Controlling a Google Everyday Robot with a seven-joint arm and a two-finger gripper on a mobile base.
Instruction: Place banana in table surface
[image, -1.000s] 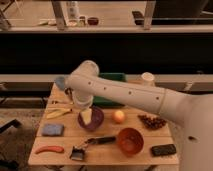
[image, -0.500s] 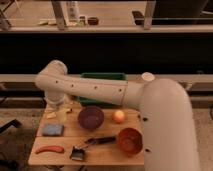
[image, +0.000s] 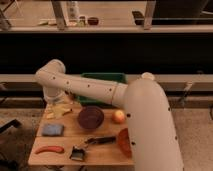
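The pale yellow banana (image: 59, 111) lies at the far left of the light tan table surface (image: 107, 131), left of a purple bowl (image: 91, 117). My gripper (image: 56, 99) is at the end of the white arm, over the table's back left corner, right above the banana. The wrist hides the spot where any contact with the fruit would be, so I cannot tell whether it touches or holds the banana.
A green tray (image: 102, 80) sits at the table's back. A peach-coloured round fruit (image: 119, 116) lies right of the bowl. A blue sponge (image: 52, 130), an orange-red carrot-like object (image: 49, 149) and a black brush (image: 85, 147) lie in front. My arm (image: 150, 125) hides an orange bowl (image: 123, 142) and the right side.
The arm has swung left and down toward the table's back left corner. Its upper part now covers the right side of the table.
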